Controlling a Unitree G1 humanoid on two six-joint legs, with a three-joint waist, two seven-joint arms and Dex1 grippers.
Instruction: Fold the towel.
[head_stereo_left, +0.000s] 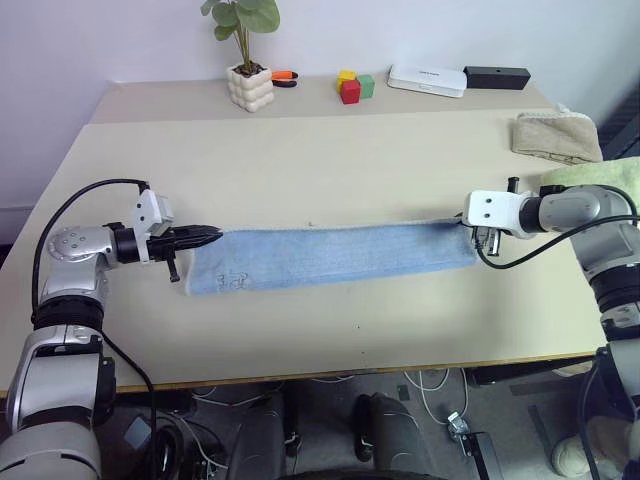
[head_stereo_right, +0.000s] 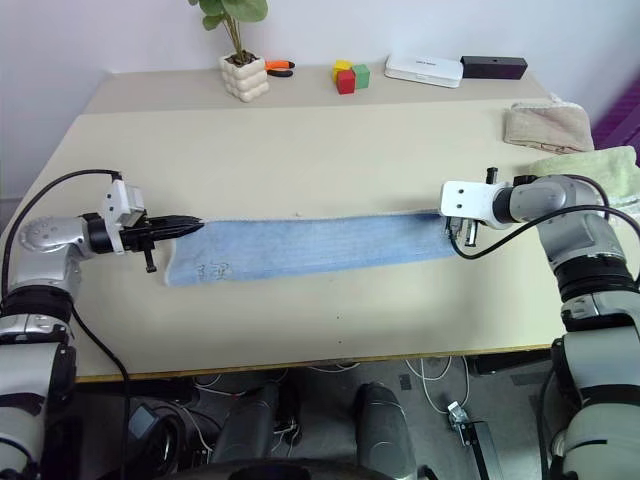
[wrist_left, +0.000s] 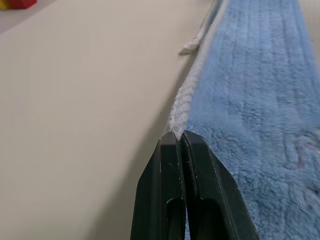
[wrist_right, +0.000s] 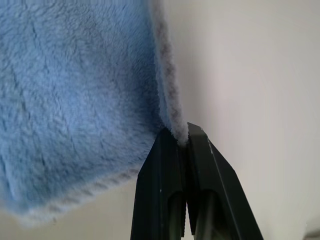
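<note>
The towel (head_stereo_left: 330, 257) is light blue and fluffy. It lies on the table (head_stereo_left: 300, 160) as a long, thin strip that runs from left to right, a bit nearer the near edge than the middle. It looks folded over the long way. A pale trim runs along its far edge. A small faint print sits near its left end.

The left gripper (head_stereo_left: 212, 236) is at the left end of the towel. Its two black fingers (wrist_left: 170, 200) are pinched tight together on the pale trim at the far left corner. The right gripper (head_stereo_left: 480, 238) is at the right end of the towel. Its fingers (wrist_right: 200, 200) are pressed together too, and they nip the pale trim at the far right corner. The towel stretches flat between the two grippers.

Far away, at the back of the table, stands a little plant in a bumpy white pot (head_stereo_left: 250, 87). Just to its right lies an orange and black tool (head_stereo_left: 284, 77). Next come some small blocks (head_stereo_left: 353, 87), yellow, red and green. Then there is a flat white box (head_stereo_left: 428, 80) and a black bar (head_stereo_left: 496, 77). On the far right side lies a beige folded towel (head_stereo_left: 556, 137), and nearer than it a light green folded towel (head_stereo_left: 600, 173).
</note>
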